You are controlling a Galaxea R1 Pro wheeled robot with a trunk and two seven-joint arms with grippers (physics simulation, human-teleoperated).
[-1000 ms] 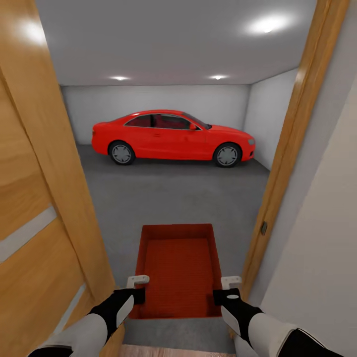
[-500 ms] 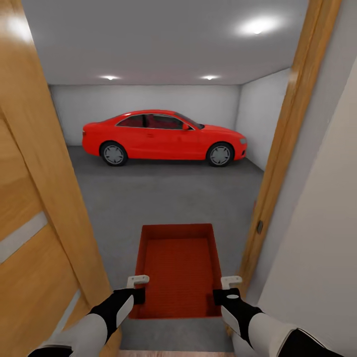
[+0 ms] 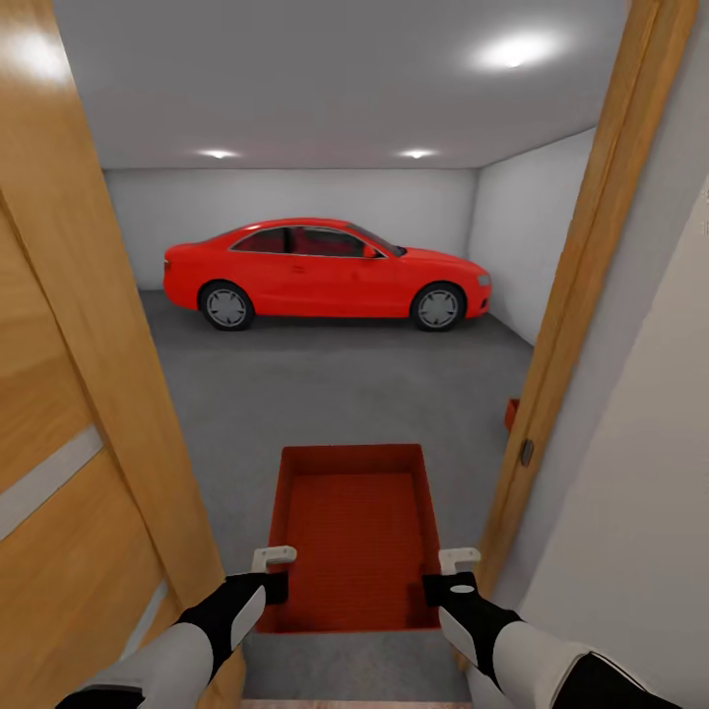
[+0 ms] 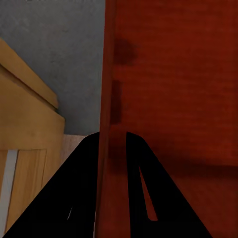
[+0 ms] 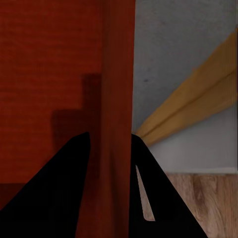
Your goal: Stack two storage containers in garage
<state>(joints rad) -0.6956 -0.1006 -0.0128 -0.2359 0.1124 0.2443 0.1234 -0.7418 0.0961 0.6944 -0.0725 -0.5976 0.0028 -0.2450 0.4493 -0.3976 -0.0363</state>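
One storage container [image 3: 356, 537] hangs between the two pincers in the doorway of the garage [image 3: 305, 197], carried at 6 o'clock in the head view. Compared with half a second ago the red car [image 3: 325, 271] sits in the same place, while the door frame [image 3: 581, 295] at 3 o'clock has slid outward, uncovering more of the white side wall and a small orange-red shape [image 3: 511, 414] low against the frame at about 4 o'clock; that looks like a turn or sidestep of the camera, not of the things. I judge the shape may be a corner of the second container already set down inside, though too little of it shows to be sure. If so, the carried bin is due to go on top of it, and the robot needs to clear the threshold and turn toward 4 o'clock. The left pincer [image 3: 274, 557] is pinching the container's left wall, one finger on each side of it in the left wrist view, and the right pincer [image 3: 459, 557] is pinching the right wall in the same way. The bin is a plain orange-red open box with a finely ribbed bottom, level, held above the floor [image 3: 335, 394], which is dark grey and speckled. The open wooden door [image 3: 69, 443] with its pale stripe stands close at 9 o'clock.
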